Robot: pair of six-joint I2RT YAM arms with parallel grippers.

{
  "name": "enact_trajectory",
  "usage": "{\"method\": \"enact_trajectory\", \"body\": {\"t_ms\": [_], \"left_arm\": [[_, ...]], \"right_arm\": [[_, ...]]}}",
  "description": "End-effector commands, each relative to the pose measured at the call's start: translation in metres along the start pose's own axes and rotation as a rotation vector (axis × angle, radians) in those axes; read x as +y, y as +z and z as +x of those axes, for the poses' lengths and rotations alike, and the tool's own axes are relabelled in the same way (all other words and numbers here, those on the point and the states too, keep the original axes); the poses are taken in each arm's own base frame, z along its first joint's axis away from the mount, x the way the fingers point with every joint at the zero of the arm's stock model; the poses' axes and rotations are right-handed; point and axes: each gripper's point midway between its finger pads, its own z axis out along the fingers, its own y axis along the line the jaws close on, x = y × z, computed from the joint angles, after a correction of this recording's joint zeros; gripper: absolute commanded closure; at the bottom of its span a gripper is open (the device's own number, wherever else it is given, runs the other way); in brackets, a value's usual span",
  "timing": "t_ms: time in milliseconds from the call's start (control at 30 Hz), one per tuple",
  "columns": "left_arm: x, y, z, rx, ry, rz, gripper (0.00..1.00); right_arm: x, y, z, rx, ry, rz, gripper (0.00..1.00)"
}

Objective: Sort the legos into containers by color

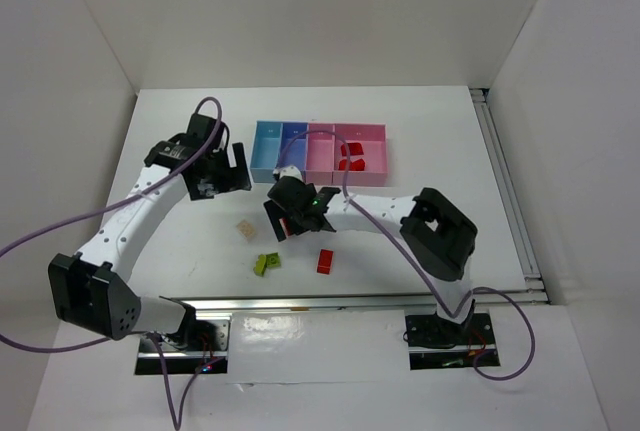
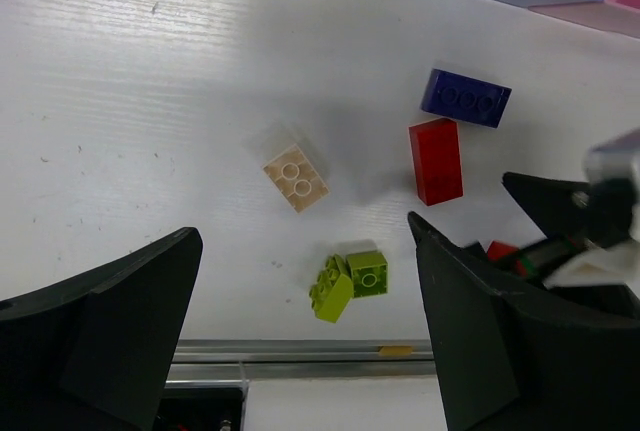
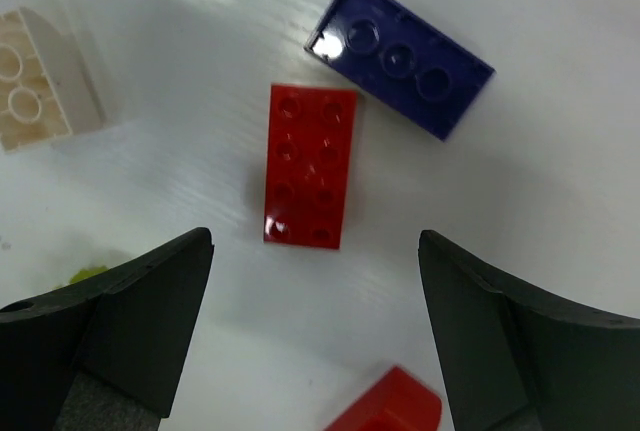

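My right gripper (image 3: pixel 316 241) is open and empty, hovering just above a red lego (image 3: pixel 309 165) that lies flat on the table. A dark blue lego (image 3: pixel 400 54) lies just beyond it, a beige lego (image 3: pixel 35 86) at the left, and a second red lego (image 3: pixel 390 406) at the bottom edge. My left gripper (image 2: pixel 303 231) is open and empty, high over bare table behind a lime green lego (image 2: pixel 350 282) and the beige lego (image 2: pixel 296 177). The containers (image 1: pixel 320 146) stand at the back; the wider pink tray (image 1: pixel 376 141) holds red legos (image 1: pixel 350 158).
In the top view my right gripper (image 1: pixel 290 216) hides the dark blue lego and one red lego. My left gripper (image 1: pixel 232 173) is left of the trays. A metal rail (image 2: pixel 300 356) runs along the table's near edge.
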Motion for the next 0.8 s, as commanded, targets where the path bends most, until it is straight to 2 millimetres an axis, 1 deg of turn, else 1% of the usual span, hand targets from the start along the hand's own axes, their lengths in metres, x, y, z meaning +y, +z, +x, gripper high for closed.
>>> {"method": "enact_trajectory", "body": {"t_ms": [0, 33, 67, 100, 167, 200, 267, 300, 333, 367, 400, 433, 467, 500, 567, 600, 633, 667, 700, 733, 767], "left_arm": [[0.002, -0.006, -0.004, -0.033, -0.016, 0.004, 0.00], [0.003, -0.004, -0.001, -0.024, -0.016, -0.001, 0.00], [0.006, -0.006, -0.003, -0.034, -0.024, 0.000, 0.00], [0.006, -0.007, -0.003, -0.035, -0.024, 0.000, 0.00], [0.007, -0.005, 0.000, -0.027, -0.024, -0.004, 0.00], [0.006, -0.004, -0.002, -0.035, -0.024, 0.000, 0.00], [0.006, -0.004, -0.002, -0.035, -0.015, 0.000, 0.00], [0.006, -0.004, -0.002, -0.035, -0.015, 0.000, 0.00], [0.008, -0.004, -0.003, -0.039, -0.015, -0.008, 0.00], [0.008, -0.004, -0.003, -0.039, -0.006, -0.008, 0.00], [0.008, -0.004, -0.003, -0.039, -0.006, -0.008, 0.00], [0.008, -0.007, -0.004, -0.048, -0.007, -0.003, 0.00], [0.012, -0.005, -0.003, -0.042, -0.014, -0.012, 0.00], [0.012, -0.005, -0.003, -0.042, -0.005, -0.013, 0.00], [0.012, -0.005, -0.003, -0.042, -0.005, -0.013, 0.00], [0.012, -0.005, -0.003, -0.042, -0.005, -0.013, 0.00], [0.011, -0.005, -0.005, -0.050, -0.006, -0.008, 0.00], [0.011, -0.005, -0.005, -0.050, -0.006, -0.008, 0.00], [0.009, -0.003, -0.003, -0.044, -0.005, 0.006, 0.00], [0.005, -0.003, -0.004, -0.047, -0.006, 0.023, 0.00], [0.005, 0.002, 0.003, -0.025, -0.004, 0.032, 0.01]], "right_arm": [[0.019, 0.011, -0.034, -0.082, 0.002, -0.038, 0.09], [0.022, 0.014, -0.033, -0.075, 0.001, -0.045, 0.11], [0.027, 0.018, -0.030, -0.068, -0.008, -0.048, 0.12], [0.027, 0.018, -0.030, -0.068, -0.008, -0.048, 0.12], [0.025, 0.027, -0.026, -0.056, -0.022, -0.031, 0.17], [0.024, 0.030, -0.022, -0.048, -0.024, -0.027, 0.19], [0.023, 0.034, -0.023, -0.049, -0.025, -0.014, 0.22], [0.022, 0.038, -0.019, -0.039, -0.029, -0.009, 0.27], [0.022, 0.038, -0.019, -0.039, -0.029, -0.009, 0.29], [0.021, 0.040, -0.020, -0.038, -0.018, 0.007, 0.34], [0.020, 0.037, -0.023, -0.051, -0.015, 0.012, 0.44], [0.019, 0.033, -0.028, -0.065, -0.012, 0.017, 0.50], [0.019, 0.023, -0.037, -0.088, 0.003, 0.017, 0.54], [0.015, 0.015, -0.042, -0.101, 0.006, 0.033, 0.57], [0.009, -0.002, -0.052, -0.128, 0.012, 0.054, 0.58], [0.005, -0.023, -0.067, -0.172, 0.026, 0.058, 0.58], [-0.001, -0.034, -0.069, -0.179, 0.026, 0.079, 0.58], [-0.015, -0.044, -0.075, -0.201, 0.050, 0.120, 0.58], [-0.027, -0.050, -0.073, -0.201, 0.072, 0.141, 0.58], [-0.048, -0.066, -0.086, -0.233, 0.117, 0.155, 0.58], [-0.061, -0.072, -0.091, -0.248, 0.152, 0.168, 0.58]]}}
